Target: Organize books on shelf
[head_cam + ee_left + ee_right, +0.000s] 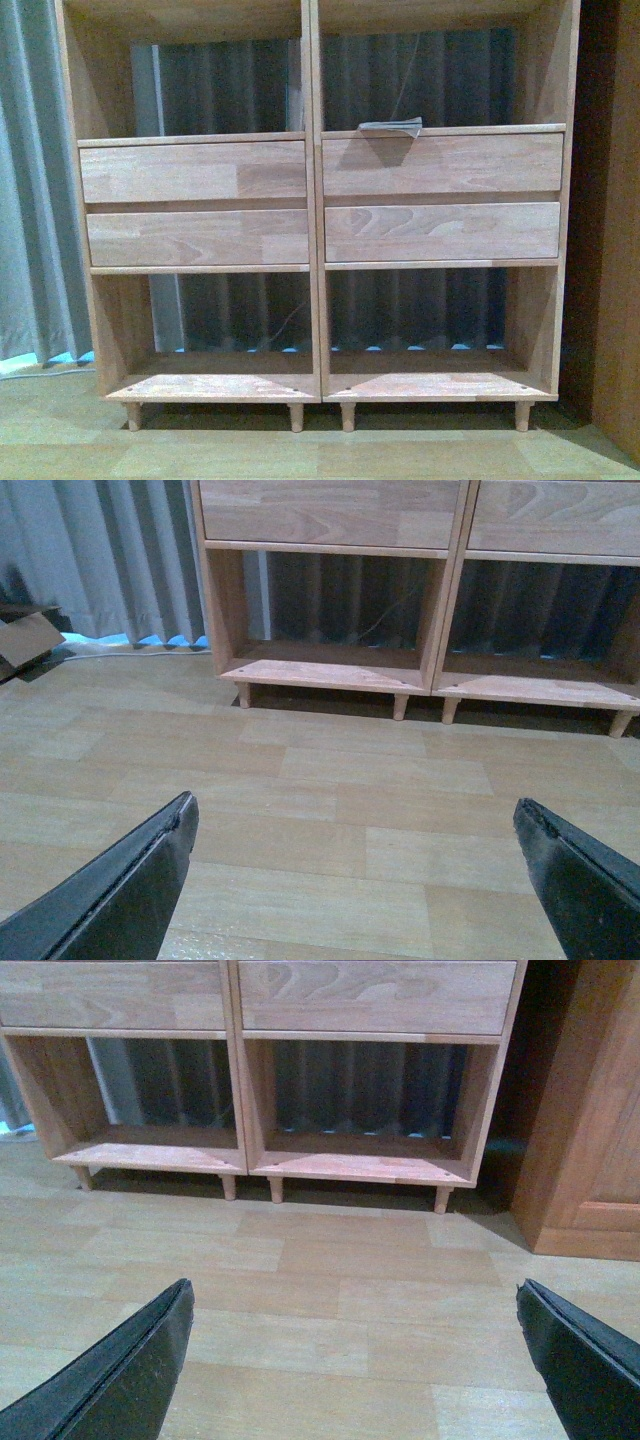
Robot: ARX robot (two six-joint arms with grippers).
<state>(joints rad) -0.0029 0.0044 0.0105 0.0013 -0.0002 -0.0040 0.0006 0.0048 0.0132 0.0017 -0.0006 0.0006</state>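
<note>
The shelf (315, 300) is standing on short round legs on the wood-look floor (320, 450), with a grey curtain (30, 200) hanging behind its open compartments. One thin sheet (391, 127) is lying flat in the upper right compartment, on the board just above the top right drawer front (442, 165). It is sitting at the near edge, close to the central divider, with a curled corner drooping over the front. The left gripper (352, 802) is hovering over bare floor, well apart from the shelf, its jaws released wide and grasping nothing. The right gripper (353, 1286) is hanging likewise, jaws spread and empty, with a darker wooden cabinet (590, 1110) standing right of the shelf.
</note>
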